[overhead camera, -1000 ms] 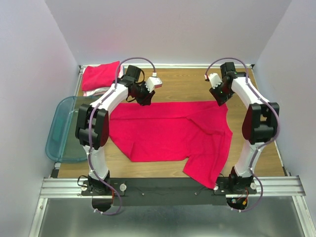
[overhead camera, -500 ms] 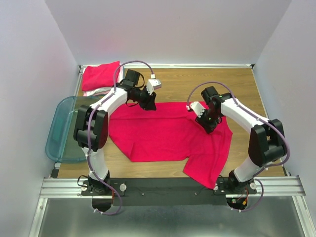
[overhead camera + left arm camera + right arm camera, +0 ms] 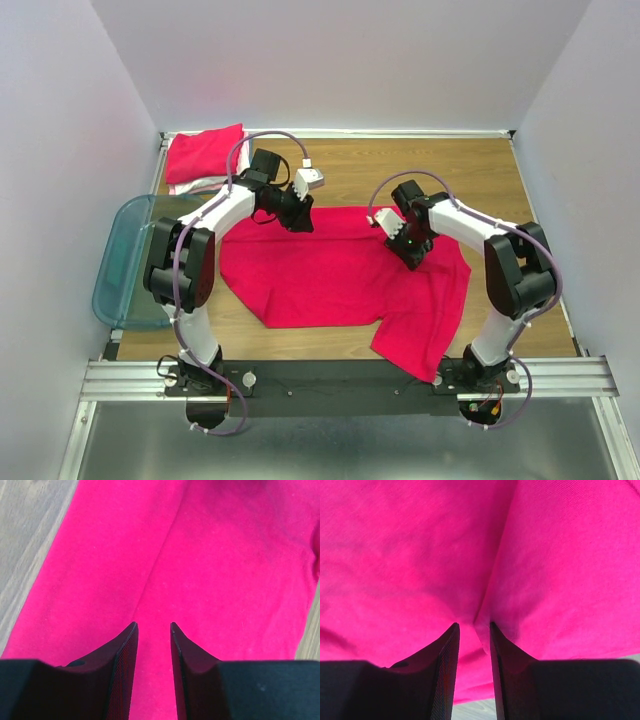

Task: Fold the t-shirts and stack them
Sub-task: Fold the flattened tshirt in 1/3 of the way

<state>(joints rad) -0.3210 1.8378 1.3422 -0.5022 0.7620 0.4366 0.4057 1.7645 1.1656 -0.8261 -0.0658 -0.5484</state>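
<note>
A bright red-pink t-shirt lies spread on the wooden table, its right part rumpled and reaching the near edge. A folded red-pink t-shirt rests on a white one in the back left corner. My left gripper points down at the spread shirt's back edge, open, with flat cloth and a faint crease showing between its fingers. My right gripper is low over the shirt's right half, open. A raised fold of the cloth runs into the gap at its tips, against the right finger.
A translucent teal bin hangs off the table's left edge, beside the left arm. Bare wood shows behind and to the right of the shirt. White walls close in the sides and back.
My right arm has swung from the back right corner inward and down onto the shirt. The left gripper has moved a little, level, above the shirt's back edge.
</note>
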